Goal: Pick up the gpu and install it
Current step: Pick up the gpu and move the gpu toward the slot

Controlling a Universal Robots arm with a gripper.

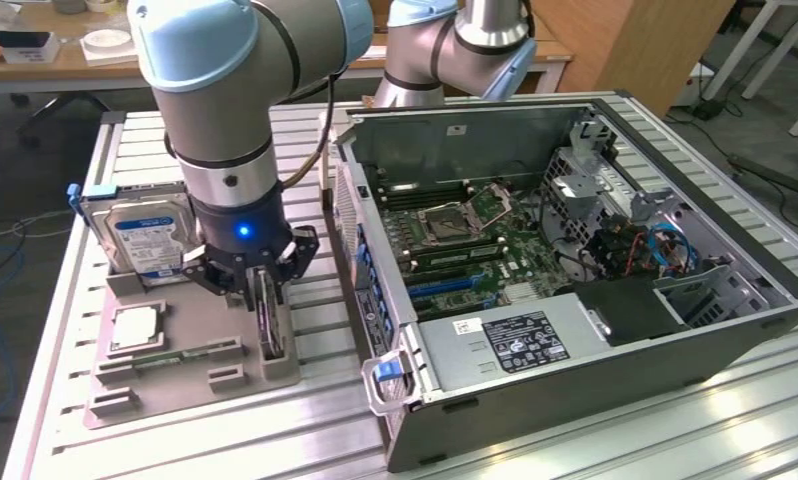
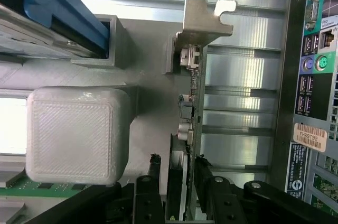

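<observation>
At the tray's left edge the hard drive is stood upright; along its right edge the gpu is seated on edge in a slot. The card is straddled by the gripper — jaws partly open, slim gaps seen, nothing gripped. If closed off-centre, the card could be tilted and jammed in its slot — or slipped against the case.
</observation>
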